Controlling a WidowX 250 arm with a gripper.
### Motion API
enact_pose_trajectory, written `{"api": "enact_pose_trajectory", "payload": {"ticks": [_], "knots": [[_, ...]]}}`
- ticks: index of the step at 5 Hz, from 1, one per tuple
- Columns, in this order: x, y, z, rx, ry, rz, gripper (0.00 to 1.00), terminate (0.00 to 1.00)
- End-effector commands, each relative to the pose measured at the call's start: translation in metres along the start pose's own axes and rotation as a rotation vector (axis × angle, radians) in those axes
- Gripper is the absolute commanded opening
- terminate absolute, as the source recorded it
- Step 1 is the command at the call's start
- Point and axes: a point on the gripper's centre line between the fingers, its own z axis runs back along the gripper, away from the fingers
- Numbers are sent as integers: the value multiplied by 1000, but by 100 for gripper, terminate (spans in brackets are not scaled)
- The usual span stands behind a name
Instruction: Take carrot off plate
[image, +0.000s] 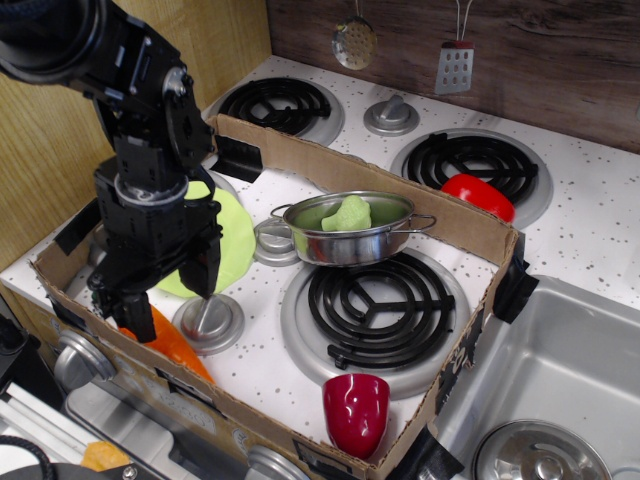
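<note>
The orange carrot (168, 346) lies on the stove top against the front cardboard wall, off the lime-green plate (236, 243); its stem is hidden. The plate sits behind it at the left, partly covered by the arm. My black gripper (170, 298) hangs just above the carrot with its jaws spread apart; one finger (136, 320) stands by the carrot's thick end. Nothing is held between the fingers.
A steel pan (352, 232) with a green lump stands by the plate. A red cup (356, 410) sits at the front, a red pepper (478, 195) on the back right burner. A cardboard wall (300, 160) rings the area. A silver knob (208, 322) lies beside the carrot. A sink (545, 380) is at the right.
</note>
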Motion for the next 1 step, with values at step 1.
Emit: {"api": "enact_pose_trajectory", "payload": {"ticks": [1], "knots": [[-3,-20,49,-15,-63,-63,100,100]]}}
